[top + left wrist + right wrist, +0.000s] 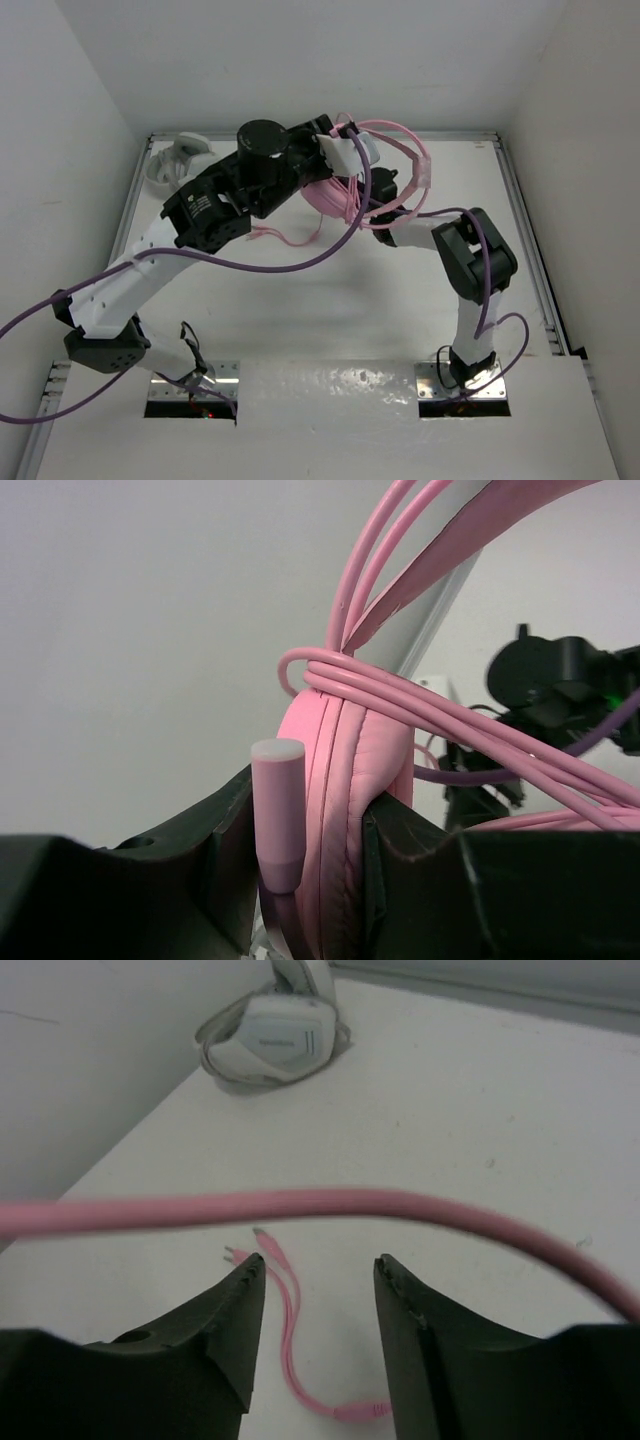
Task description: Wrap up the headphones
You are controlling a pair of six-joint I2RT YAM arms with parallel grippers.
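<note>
The pink headphones (345, 190) hang above the back middle of the table, their headband (412, 152) arching to the right. My left gripper (310, 815) is shut on one padded earcup (350, 780), with a short pink stub (277, 810) beside it. Several turns of the pink cable (450, 725) cross over that earcup. My right gripper (320, 1265) is open and holds nothing. A blurred strand of cable (330, 1203) runs just beyond its fingertips. The cable's free end with two plugs (262, 1252) lies on the table (300, 290).
Grey-white headphones (275, 1035) rest in the back left corner (178, 155). White walls enclose the table on three sides. Purple arm cables (300, 260) loop over the table's middle.
</note>
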